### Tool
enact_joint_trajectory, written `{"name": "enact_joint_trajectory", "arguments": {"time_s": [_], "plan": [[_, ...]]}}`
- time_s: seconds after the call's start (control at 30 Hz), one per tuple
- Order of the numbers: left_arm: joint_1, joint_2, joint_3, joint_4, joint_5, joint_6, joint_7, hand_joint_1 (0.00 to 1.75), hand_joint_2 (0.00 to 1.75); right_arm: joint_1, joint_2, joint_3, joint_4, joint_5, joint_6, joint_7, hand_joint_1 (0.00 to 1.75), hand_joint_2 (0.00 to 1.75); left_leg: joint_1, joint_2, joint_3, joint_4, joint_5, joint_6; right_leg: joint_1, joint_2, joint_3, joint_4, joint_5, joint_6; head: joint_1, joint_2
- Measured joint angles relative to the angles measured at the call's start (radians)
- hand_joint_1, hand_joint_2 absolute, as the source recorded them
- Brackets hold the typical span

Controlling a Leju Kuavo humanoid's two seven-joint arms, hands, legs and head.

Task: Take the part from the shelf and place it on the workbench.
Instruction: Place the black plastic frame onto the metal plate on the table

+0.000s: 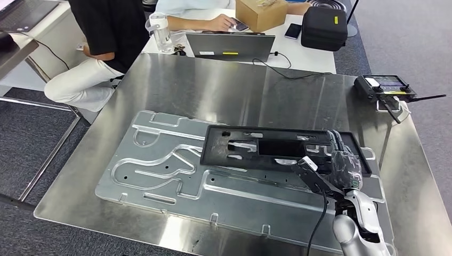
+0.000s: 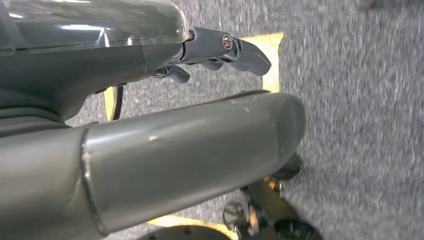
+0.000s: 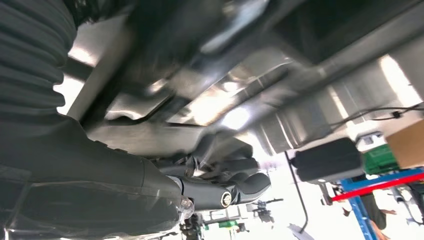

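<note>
The black plastic part [image 1: 266,148] lies flat on a large stamped silver plate [image 1: 160,170], which rests on the steel workbench [image 1: 213,90]. My right hand [image 1: 341,165] is over the part's right end, with its fingers reaching across the top. In the blurred right wrist view its fingers [image 3: 230,187] are loosely curved just off the metal, and nothing shows between them and the thumb. The left hand [image 2: 215,50] hangs over grey carpet with nothing in it, its fingers apart from the thumb.
A black remote controller [image 1: 384,86] sits at the bench's right edge. Behind the bench a white desk holds a laptop [image 1: 229,47], a black case [image 1: 323,26], a cardboard box [image 1: 261,13] and a bottle [image 1: 160,32]. A person [image 1: 101,32] sits at the back left.
</note>
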Motion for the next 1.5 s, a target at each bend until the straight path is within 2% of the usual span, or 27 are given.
{"name": "enact_joint_trajectory", "arguments": {"time_s": [0.07,0.17,0.2,0.23,0.27,0.33,0.4,0.53,0.6,0.67,0.7,0.73,0.77,0.83,0.9,0.93,0.97,1.03,1.07,1.1,1.17,1.2,1.23,1.3,1.37,1.43,1.5], "plan": [[0.000,0.000,0.000,0.000,0.003,-0.001,0.001,0.00,0.00,0.004,-0.001,-0.004,0.000,-0.003,0.001,-0.002,0.00,1.75,0.002,0.005,-0.011,0.040,-0.034,-0.008,-0.003,-0.001,0.008,-0.008,0.005,-0.015,0.000,0.000],[0.000,-0.001,0.001,0.000,0.005,-0.004,0.002,0.00,0.00,0.008,-0.001,-0.006,0.000,-0.004,0.002,-0.003,0.00,1.75,0.003,0.008,-0.085,0.222,-0.131,-0.015,0.000,-0.005,0.013,-0.010,0.005,-0.025,-0.001,0.000],[0.001,-0.001,0.001,0.000,0.005,-0.006,0.002,0.00,0.00,0.010,-0.001,-0.007,0.000,-0.004,0.003,-0.004,0.00,1.75,0.003,0.008,-0.104,0.268,-0.146,-0.015,0.002,-0.006,0.012,-0.009,0.004,-0.026,-0.001,0.000],[0.002,-0.001,0.001,0.000,0.006,-0.008,0.002,0.00,0.00,0.012,-0.001,-0.007,0.000,-0.004,0.003,-0.004,0.00,1.75,0.003,0.008,-0.107,0.280,-0.142,-0.014,0.004,-0.006,0.012,-0.008,0.004,-0.027,-0.001,0.000],[0.002,-0.001,0.001,0.000,0.007,-0.010,0.002,0.00,0.00,0.012,-0.001,-0.008,0.000,-0.004,0.004,-0.005,0.00,1.75,0.003,0.008,-0.092,0.253,-0.121,-0.011,0.005,-0.005,0.012,-0.006,0.003,-0.027,-0.001,0.000],[0.001,-0.001,0.001,0.000,0.009,-0.011,0.002,0.00,0.00,0.013,-0.001,-0.010,0.000,-0.004,0.004,-0.006,0.00,1.75,0.001,0.008,-0.026,0.125,-0.059,-0.001,0.007,-0.004,0.012,-0.003,0.002,-0.026,-0.001,0.000],[-0.002,0.000,0.002,0.000,0.010,-0.012,0.001,0.00,0.00,0.013,-0.001,-0.013,0.000,-0.005,0.004,-0.008,0.00,1.75,-0.003,0.008,0.022,0.027,-0.029,0.007,0.011,-0.003,0.007,0.003,0.001,-0.021,0.000,0.000],[-0.003,-0.002,0.002,0.000,0.012,-0.015,0.000,0.00,0.00,0.016,-0.002,-0.018,0.000,-0.006,0.005,-0.012,0.00,1.75,-0.004,0.009,0.026,0.001,-0.014,0.025,0.011,-0.002,0.001,0.008,-0.002,0.000,0.000,0.000],[-0.003,-0.002,0.002,0.000,0.012,-0.017,-0.001,0.00,0.00,0.018,-0.004,-0.022,0.000,-0.008,0.005,-0.013,0.00,1.75,0.000,0.012,0.020,-0.008,-0.001,0.037,0.007,-0.002,-0.019,0.062,-0.056,0.010,0.001,0.000],[-0.004,-0.003,0.002,0.000,0.012,-0.018,-0.001,0.00,0.00,0.020,-0.005,-0.024,0.000,-0.008,0.007,-0.014,0.00,1.75,-0.001,0.014,0.006,-0.008,0.010,0.043,0.004,-0.003,-0.059,0.179,-0.137,0.018,0.001,0.000],[-0.004,-0.003,0.002,0.000,0.011,-0.018,-0.001,0.00,0.00,0.022,-0.006,-0.024,0.000,-0.008,0.008,-0.014,0.00,1.75,-0.002,0.014,-0.002,-0.007,0.015,0.044,0.002,-0.003,-0.073,0.229,-0.162,0.021,0.001,0.000],[-0.004,-0.003,0.002,0.000,0.011,-0.019,-0.001,0.00,0.00,0.024,-0.006,-0.024,0.000,-0.008,0.009,-0.014,0.00,1.75,-0.002,0.014,-0.010,-0.006,0.021,0.043,0.001,-0.003,-0.074,0.253,-0.167,0.023,0.001,0.000],[-0.004,-0.003,0.002,0.000,0.011,-0.020,-0.001,0.00,0.00,0.026,-0.007,-0.024,0.000,-0.008,0.010,-0.014,0.00,1.75,-0.002,0.014,-0.019,-0.005,0.027,0.041,0.000,-0.003,-0.057,0.241,-0.154,0.024,0.001,0.000],[-0.004,-0.004,0.002,0.000,0.010,-0.021,-0.001,0.00,0.00,0.023,-0.007,-0.024,0.000,-0.008,0.014,-0.016,0.00,1.75,-0.002,0.014,-0.033,-0.002,0.038,0.035,-0.003,-0.003,0.026,0.118,-0.102,0.022,0.000,0.000],[-0.005,-0.005,0.002,0.000,0.010,-0.022,-0.002,0.00,0.00,0.019,-0.008,-0.024,0.000,-0.011,0.026,-0.019,0.00,1.75,-0.003,0.013,-0.041,-0.001,0.050,0.024,0.001,-0.002,0.094,0.005,-0.069,0.014,0.000,0.000],[-0.006,-0.005,0.002,0.000,0.010,-0.022,-0.003,0.00,0.00,0.016,-0.009,-0.024,0.000,-0.014,0.034,-0.019,0.00,1.31,-0.003,0.012,-0.042,-0.001,0.057,0.017,0.005,-0.001,0.105,-0.019,-0.065,0.009,0.000,0.000],[-0.006,-0.005,0.002,0.000,0.009,-0.022,-0.004,0.00,0.00,0.014,-0.011,-0.024,0.000,-0.017,0.042,-0.019,0.00,0.87,-0.003,0.012,-0.043,-0.004,0.065,0.010,0.009,0.001,0.102,-0.021,-0.060,0.003,0.000,0.000],[-0.005,-0.005,0.003,0.000,0.009,-0.023,-0.004,0.00,0.00,0.012,-0.012,-0.024,0.000,-0.026,0.053,-0.019,0.00,0.87,-0.002,0.011,-0.049,-0.006,0.070,-0.003,0.007,-0.001,0.090,-0.026,-0.044,-0.012,0.000,0.000],[-0.004,-0.006,0.003,0.000,0.008,-0.024,-0.004,0.00,0.00,0.012,-0.012,-0.024,0.000,-0.029,0.054,-0.018,0.00,1.31,-0.001,0.011,-0.057,0.005,0.051,-0.009,0.006,-0.004,0.081,-0.029,-0.032,-0.022,0.000,0.000],[-0.004,-0.006,0.004,0.001,0.008,-0.024,-0.004,0.00,0.00,0.012,-0.010,-0.024,-0.001,-0.031,0.054,-0.017,0.00,1.75,-0.001,0.011,-0.069,0.034,0.013,-0.014,0.003,-0.007,0.071,-0.032,-0.020,-0.032,0.000,0.000],[-0.004,-0.008,0.004,0.001,0.007,-0.025,-0.004,0.00,0.00,0.016,-0.005,-0.024,-0.007,-0.028,0.043,-0.013,0.00,1.75,0.001,0.011,-0.099,0.146,-0.092,-0.021,0.006,-0.011,0.044,-0.032,0.001,-0.042,0.000,0.000],[-0.005,-0.008,0.004,0.001,0.007,-0.025,-0.004,0.00,0.00,0.019,-0.002,-0.023,-0.011,-0.024,0.035,-0.011,0.00,1.75,0.001,0.011,-0.110,0.210,-0.127,-0.024,0.008,-0.012,0.030,-0.031,0.012,-0.044,0.000,0.000],[-0.005,-0.008,0.005,0.001,0.007,-0.025,-0.004,0.00,0.00,0.023,0.001,-0.023,-0.016,-0.019,0.027,-0.010,0.00,1.75,0.002,0.011,-0.112,0.257,-0.140,-0.026,0.009,-0.013,0.015,-0.029,0.022,-0.044,0.000,0.000],[-0.006,-0.008,0.005,0.001,0.006,-0.025,-0.004,0.00,0.00,0.026,0.004,-0.022,-0.021,-0.014,0.019,-0.009,0.00,1.75,0.002,0.012,-0.104,0.295,-0.131,-0.027,0.011,-0.014,-0.003,-0.025,0.033,-0.044,-0.001,0.000],[-0.005,-0.008,0.006,0.001,0.006,-0.025,-0.004,0.00,0.00,0.027,0.006,-0.021,-0.023,-0.013,0.018,-0.008,0.00,1.75,0.001,0.011,-0.094,0.291,-0.118,-0.027,0.011,-0.014,-0.009,-0.024,0.036,-0.043,-0.001,0.000],[-0.005,-0.008,0.006,0.001,0.006,-0.025,-0.004,0.00,0.00,0.028,0.007,-0.021,-0.026,-0.012,0.018,-0.008,0.00,1.75,0.001,0.011,-0.068,0.264,-0.095,-0.025,0.012,-0.014,-0.019,-0.020,0.041,-0.042,-0.001,0.000],[-0.009,-0.006,0.006,0.001,0.006,-0.025,-0.004,0.00,0.00,0.029,0.013,-0.020,-0.040,-0.011,0.015,-0.007,0.00,1.75,-0.005,0.011,0.041,0.109,-0.084,-0.010,0.014,-0.015,-0.043,-0.008,0.058,-0.031,0.000,0.000]]}}
